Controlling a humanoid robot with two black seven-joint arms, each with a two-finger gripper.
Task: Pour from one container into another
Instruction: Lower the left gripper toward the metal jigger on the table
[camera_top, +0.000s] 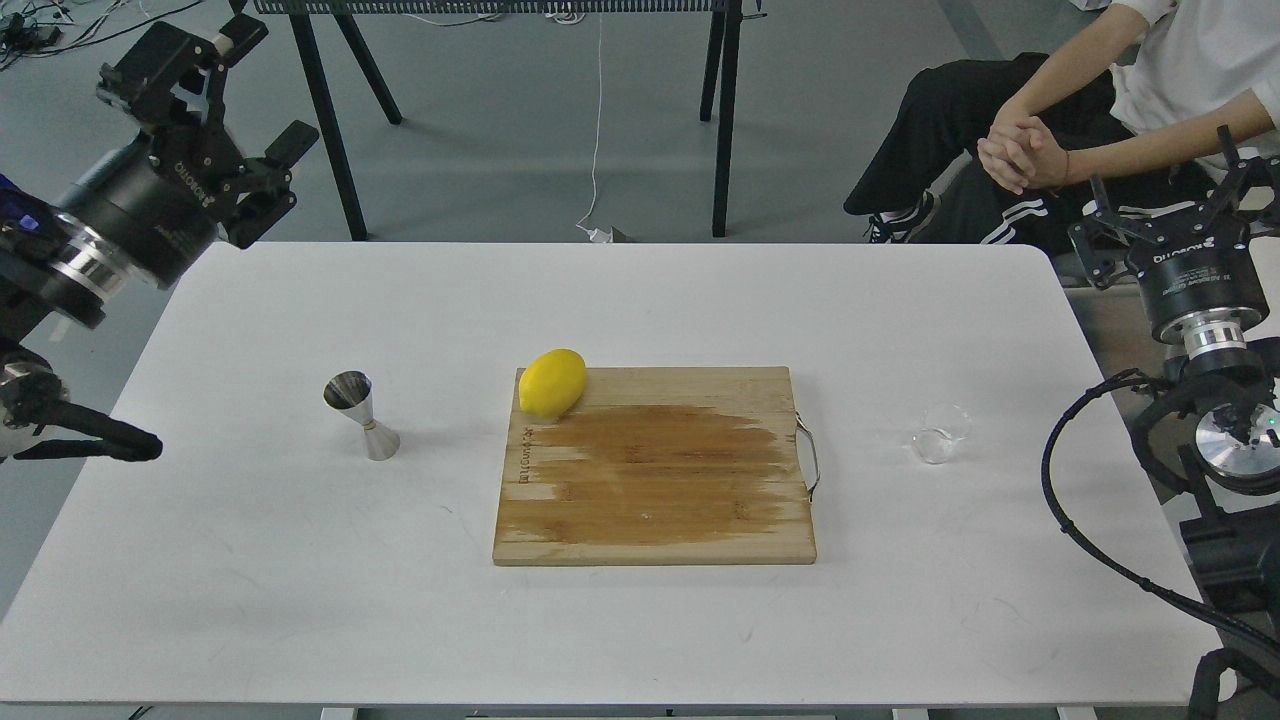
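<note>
Grey floor and the black legs of another table lie behind a white tabletop (300, 560); a seated person (1100, 110) with clasped hands waits at the far right corner. Near the middle of the tabletop lies a wooden cutting board (655, 480) with a darker stained patch across its face and a metal handle on its right edge; a yellow lemon (552, 382) rests on the board's far left corner, slightly overhanging the edge. Left of the board, well apart from it, the steel jigger (361, 414) stands upright on its narrower cone, open mouth upward; right of the board, near the handle side but not touching it, the clear glass cup (938, 437) sits upright on the bare tabletop. The left pincer (225, 85) hangs above the far left corner of the tabletop, its fingers apart and holding nothing, well away from the jigger; the right pincer (1160, 215) hovers off the right edge beyond the cup, its fingers also apart and holding nothing.
</note>
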